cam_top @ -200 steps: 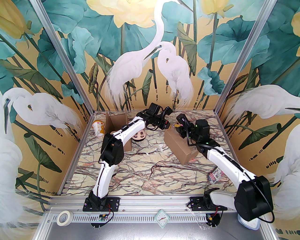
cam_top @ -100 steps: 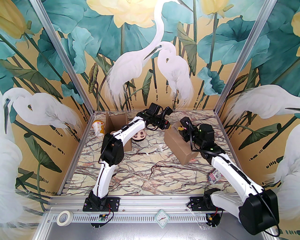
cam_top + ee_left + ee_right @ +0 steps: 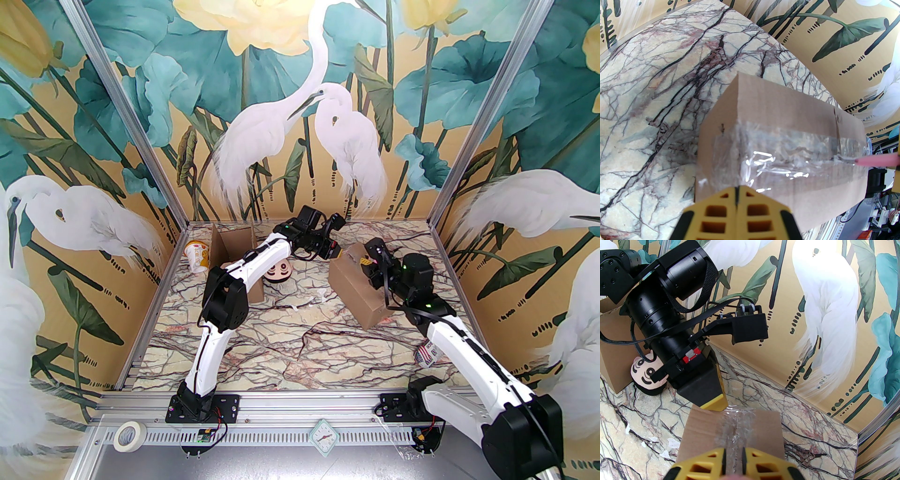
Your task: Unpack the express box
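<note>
Top external view: tape-cutting step on the sealed express box point(image 3: 361, 290), which lies on the surface point(image 3: 290, 337).
Your left claw point(image 3: 336, 251) is pressed together, its tips against one end of the box, apparently to steady it. Your right claw point(image 3: 364, 261) is clamped on a pink stick-like tool point(image 3: 876, 160) above the box top. The left wrist view shows the tool's tip touching the clear tape point(image 3: 787, 150), well along the box from the left claw. The seam looks scored, so you seem to be partway through the slit. Next, draw the tip along the tape away from the left claw, shallow, with the box pinned.
</note>
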Available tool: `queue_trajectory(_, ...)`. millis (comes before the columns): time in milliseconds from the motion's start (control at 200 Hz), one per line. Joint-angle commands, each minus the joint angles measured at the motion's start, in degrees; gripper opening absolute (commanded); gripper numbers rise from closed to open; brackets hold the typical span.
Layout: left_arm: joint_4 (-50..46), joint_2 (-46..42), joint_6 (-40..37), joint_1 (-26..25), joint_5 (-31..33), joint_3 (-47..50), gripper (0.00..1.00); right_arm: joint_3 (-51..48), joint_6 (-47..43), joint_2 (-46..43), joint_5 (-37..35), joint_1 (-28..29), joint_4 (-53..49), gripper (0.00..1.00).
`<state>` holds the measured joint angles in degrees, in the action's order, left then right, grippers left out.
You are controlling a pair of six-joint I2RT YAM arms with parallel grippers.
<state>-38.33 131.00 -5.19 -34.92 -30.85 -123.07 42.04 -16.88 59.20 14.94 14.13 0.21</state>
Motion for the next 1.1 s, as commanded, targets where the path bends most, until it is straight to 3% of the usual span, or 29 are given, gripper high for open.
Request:
queue_trajectory(0, -9.05, 6.3, 0.66, 1.52, 9.57, 2.35, 0.0, -1.89, 2.36, -2.41, -1.48, -0.33, -8.35, 0.0)
queue_trajectory(545, -7.66, 5.23, 2.01, 1.92, 11.14, 4.12, 0.0, -3.57, 5.18, -6.91, -2.43, -0.38, -12.81, 0.0)
queue_trajectory(1095, -0.16, -9.42, 4.73, 4.36, 13.94, 21.81, 0.0, 1.14, 7.07, 3.91, 4.64, 0.03, -4.3, 0.0)
